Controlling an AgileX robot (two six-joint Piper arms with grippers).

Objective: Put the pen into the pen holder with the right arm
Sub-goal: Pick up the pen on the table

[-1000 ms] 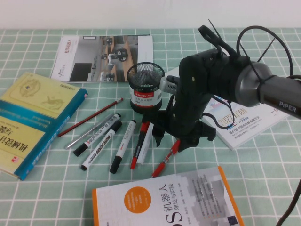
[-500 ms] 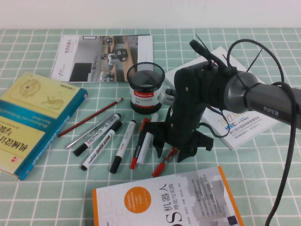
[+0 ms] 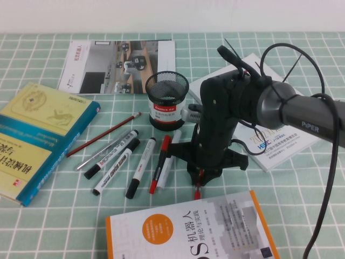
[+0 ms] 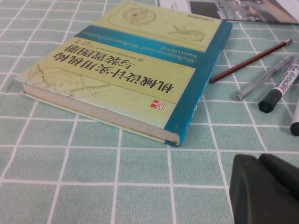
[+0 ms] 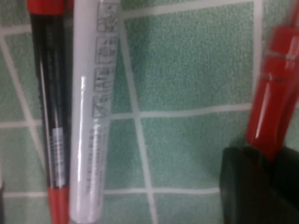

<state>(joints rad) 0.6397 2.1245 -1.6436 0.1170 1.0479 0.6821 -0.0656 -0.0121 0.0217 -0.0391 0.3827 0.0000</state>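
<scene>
High view: right gripper (image 3: pixel 200 174) sits low at table centre, 5 o'clock of the pen holder (image 3: pixel 167 100), directly over the pen (image 3: pixel 198 186).
Change vs 0.5 s ago: pen now close to upright under the gripper, only its lower red end showing below the fingers; earlier lay slanted on the cloth, tip toward 7 o'clock. Arm pose near identical, wrist slightly lower and shifted toward 3 o'clock.
Change vs 1.0 s ago: arm lowered; about as much of the white booklet (image 3: pixel 280 141) uncovered.
Right claw: clenched on the pen; right wrist view shows the red barrel (image 5: pixel 268 116) running into the dark finger (image 5: pixel 254 186).
Pen location: in the right gripper's grasp, outside the holder, tip just above the orange book (image 3: pixel 194 229).
Pen holder: upright, black mesh; contents not discernible through the mesh, nothing sticks out above the rim.
Beside gripper: red-capped marker (image 3: pixel 160 163) and white marker (image 3: pixel 167 159) lying at 9 o'clock of the pen; both also in right wrist view, red-black marker (image 5: pixel 50 107), white one (image 5: pixel 93 112).
Left gripper: (image 4: pixel 266 191) only a dark edge visible in left wrist view, near the teal book (image 4: pixel 135 70); closed.
Left of markers: red pencil (image 3: pixel 102 135).
</scene>
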